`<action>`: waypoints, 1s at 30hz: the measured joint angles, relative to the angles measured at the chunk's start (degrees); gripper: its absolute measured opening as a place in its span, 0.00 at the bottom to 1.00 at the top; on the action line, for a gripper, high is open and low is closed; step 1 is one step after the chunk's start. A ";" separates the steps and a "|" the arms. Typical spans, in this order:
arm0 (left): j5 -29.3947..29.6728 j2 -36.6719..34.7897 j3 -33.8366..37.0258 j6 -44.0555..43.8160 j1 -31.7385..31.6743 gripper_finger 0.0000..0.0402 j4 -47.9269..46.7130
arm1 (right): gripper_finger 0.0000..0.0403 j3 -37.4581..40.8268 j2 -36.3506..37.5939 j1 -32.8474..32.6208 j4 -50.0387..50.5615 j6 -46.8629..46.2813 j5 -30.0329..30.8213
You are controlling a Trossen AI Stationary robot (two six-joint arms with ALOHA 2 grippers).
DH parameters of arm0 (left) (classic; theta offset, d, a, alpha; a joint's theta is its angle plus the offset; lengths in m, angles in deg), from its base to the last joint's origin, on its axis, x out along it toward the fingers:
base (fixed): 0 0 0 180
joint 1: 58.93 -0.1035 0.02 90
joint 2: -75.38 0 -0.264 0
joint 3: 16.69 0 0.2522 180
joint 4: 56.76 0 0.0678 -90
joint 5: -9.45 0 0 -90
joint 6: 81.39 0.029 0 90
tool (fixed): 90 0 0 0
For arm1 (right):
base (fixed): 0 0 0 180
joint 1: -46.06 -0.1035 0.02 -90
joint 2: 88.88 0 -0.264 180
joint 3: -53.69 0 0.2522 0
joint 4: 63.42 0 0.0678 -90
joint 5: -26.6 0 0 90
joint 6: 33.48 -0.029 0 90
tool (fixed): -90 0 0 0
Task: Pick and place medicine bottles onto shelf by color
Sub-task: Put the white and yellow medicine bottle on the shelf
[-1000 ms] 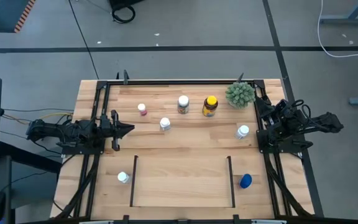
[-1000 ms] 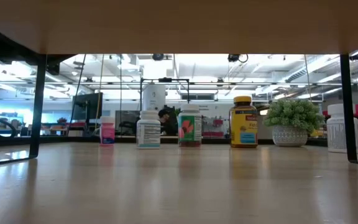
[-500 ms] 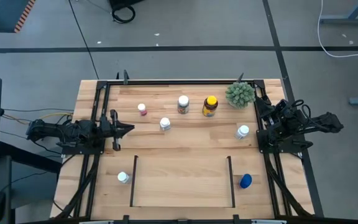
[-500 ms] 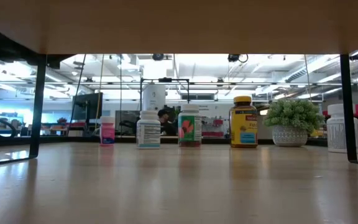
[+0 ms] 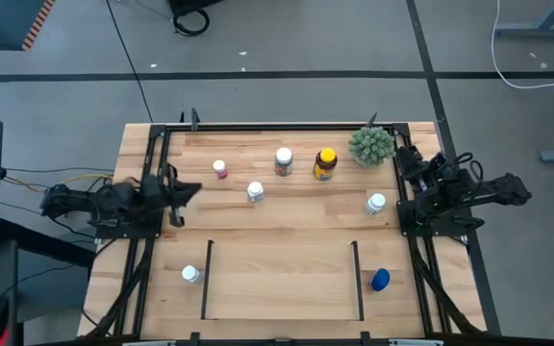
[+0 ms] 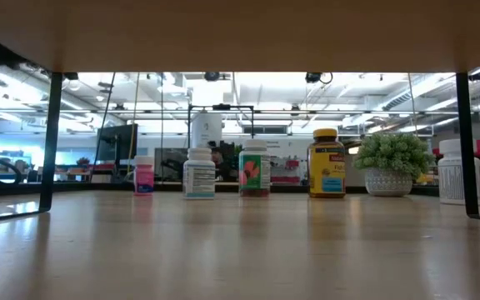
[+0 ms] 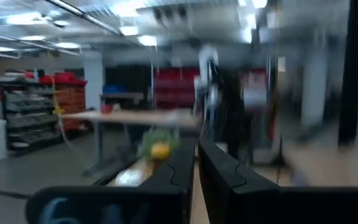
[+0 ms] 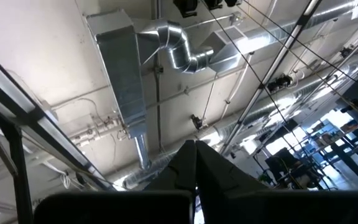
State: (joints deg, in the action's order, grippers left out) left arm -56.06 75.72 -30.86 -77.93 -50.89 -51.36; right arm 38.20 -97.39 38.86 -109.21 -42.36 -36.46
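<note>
Wooden table carries seven bottles; shelf bare.

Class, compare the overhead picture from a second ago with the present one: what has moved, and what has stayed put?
Only the left gripper moved: it swung slightly toward the table's far edge, empty, fingers closed. Nothing was grasped or released. The right gripper, all seven bottles and the plant stayed where they were.
</note>
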 joint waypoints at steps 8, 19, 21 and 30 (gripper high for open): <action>1.18 0.02 -4.24 -1.27 -0.27 0.09 8.58 | 0.02 -7.47 -0.11 0.00 0.12 0.77 0.05; 1.18 12.47 -28.36 1.62 -0.27 0.07 -3.04 | 0.02 -37.64 -14.19 0.20 41.13 17.90 6.46; 1.22 16.49 -34.01 -0.59 -0.27 0.08 -6.95 | 0.02 -45.73 -20.95 0.20 55.32 13.95 8.68; 1.18 27.43 -52.20 -6.48 -0.27 0.09 -15.43 | 0.02 -77.84 -50.18 0.08 68.09 8.71 9.05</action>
State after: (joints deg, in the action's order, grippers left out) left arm -54.88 103.15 -83.06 -84.41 -51.16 -66.79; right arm -39.63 -147.58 38.94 -41.12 -33.65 -27.41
